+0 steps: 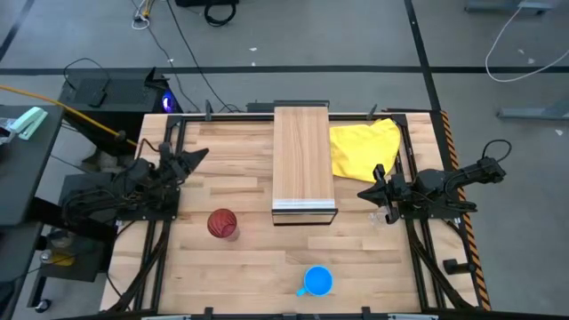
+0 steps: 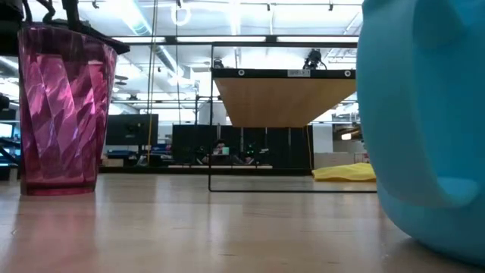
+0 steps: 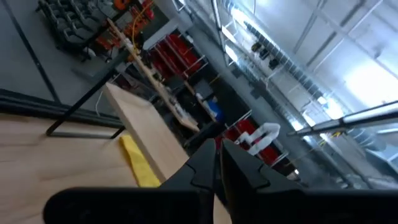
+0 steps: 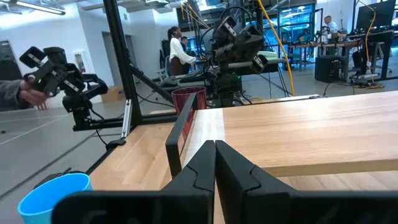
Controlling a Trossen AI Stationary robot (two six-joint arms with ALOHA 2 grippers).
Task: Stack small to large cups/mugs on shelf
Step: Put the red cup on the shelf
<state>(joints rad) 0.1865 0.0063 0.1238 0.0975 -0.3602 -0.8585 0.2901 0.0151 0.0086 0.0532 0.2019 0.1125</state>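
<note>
The shelf (image 1: 302, 164), a long light-wood platform on a dark frame, stands mid-table. The red tumbler (image 1: 222, 222) stands upright on the tabletop to its near left, and is large in the low view (image 2: 61, 114). The blue mug (image 1: 317, 282) stands near the table's front edge and fills the right of the low view (image 2: 424, 121). What looks like a tiny clear cup (image 1: 388, 216) stands beside my right arm. My left gripper (image 1: 200, 156) is shut at the table's left edge, rolled over, fingers touching (image 3: 217, 163). My right gripper (image 1: 364, 193) is shut, level, right of the shelf (image 4: 215, 155).
A yellow cloth (image 1: 364, 147) lies crumpled on the table at the shelf's far right. Bare wood planks spread between the tumbler, the mug and the shelf. Beyond the table, a person (image 4: 177, 53) stands in the room, and a hand (image 4: 25, 93) shows at the left.
</note>
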